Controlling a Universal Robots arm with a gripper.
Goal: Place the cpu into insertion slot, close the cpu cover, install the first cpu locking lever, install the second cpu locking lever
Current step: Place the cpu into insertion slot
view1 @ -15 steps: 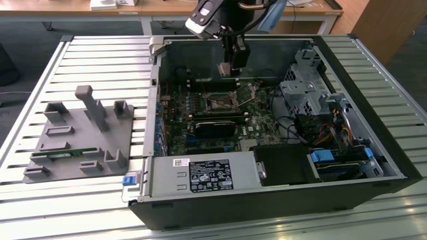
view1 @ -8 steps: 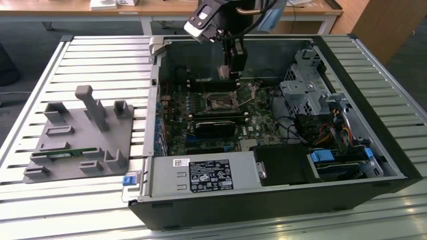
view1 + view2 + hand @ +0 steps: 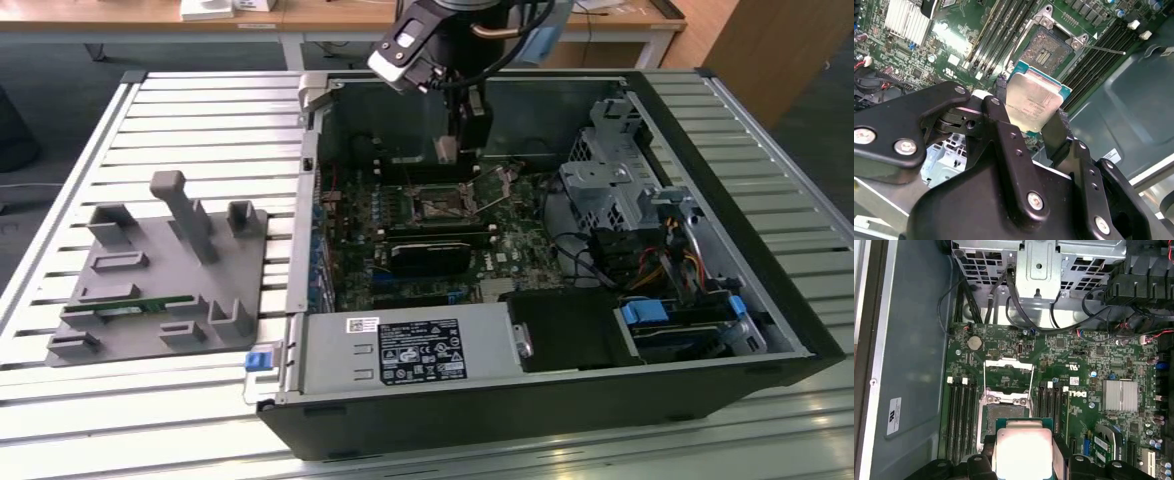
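Cpu sits clamped by its edges in the pincer, hovering above the insertion slot and not yet touching it. The cpu cover stands open, so placing looks like the step in hand; it calls for squaring edges and corners over the insertion slot. A white label on the case wall carries print I cannot make out.

A wooden desk is spanning the exterior view's top edge; a wooden cabinet is standing upper right over dark floor.
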